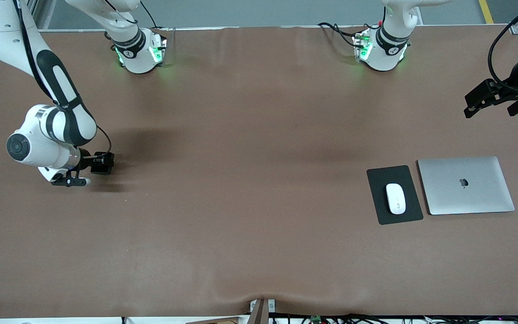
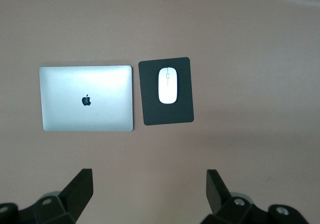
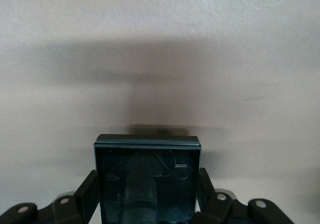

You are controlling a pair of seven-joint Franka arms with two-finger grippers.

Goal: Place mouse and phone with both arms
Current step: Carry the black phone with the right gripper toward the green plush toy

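Nearest the camera lies the mouse, on its dark mat just beside the closed laptop, already placed. Well away toward my right arm's end of the counter, my right pincer clamps the phone, ready to let it go. My left pincer waits spread apart, above the counter near the laptop.
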